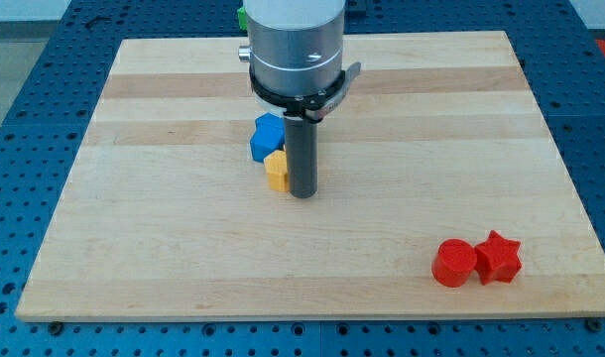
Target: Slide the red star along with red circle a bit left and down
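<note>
Tip: my tip (302, 194) sits mid wooden tabletop (164, 248), touching the yellow block (277, 171), blue block (267, 137) behind it.
Reds: red circle (453, 263) touches red star (499, 258), near right, well apart from tip.
Gripper: none, bare rod.

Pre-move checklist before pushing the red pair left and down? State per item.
1. Targets located: red star and red circle sit at the view's lower right, on the board. ok
2. Pair together: star touches the circle's right side. ok
3. My tip placed to push: it stands mid-board, far to the view's upper left of the pair, not behind the star. not ok
4. Tip clear of other blocks: yellow block and blue block sit right beside the rod; contact cannot be judged. cannot tell
5. Path left and down of the pair: no blocks there, but the board's bottom edge is close. ok
</note>
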{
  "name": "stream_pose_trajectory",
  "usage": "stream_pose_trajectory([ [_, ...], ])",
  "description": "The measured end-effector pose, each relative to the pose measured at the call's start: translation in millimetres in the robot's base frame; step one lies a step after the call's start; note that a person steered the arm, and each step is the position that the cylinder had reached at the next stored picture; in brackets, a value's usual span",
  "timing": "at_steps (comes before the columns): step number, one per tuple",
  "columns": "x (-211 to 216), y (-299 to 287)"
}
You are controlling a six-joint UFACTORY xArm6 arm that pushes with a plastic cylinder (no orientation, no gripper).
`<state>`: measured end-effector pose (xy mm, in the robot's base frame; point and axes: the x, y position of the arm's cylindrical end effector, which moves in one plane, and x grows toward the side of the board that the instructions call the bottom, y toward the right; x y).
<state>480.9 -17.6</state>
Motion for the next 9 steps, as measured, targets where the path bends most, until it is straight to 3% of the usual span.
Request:
stream_pose_trajectory([
  [1, 0.1, 1.6],
  [2, 4.9, 84.4],
  [3, -15.1, 206.0],
  [4, 32.0, 308.9],
  [5, 77.4, 360.4],
  [7, 133.9, 336.9],
  [9, 127.3, 235.1],
])
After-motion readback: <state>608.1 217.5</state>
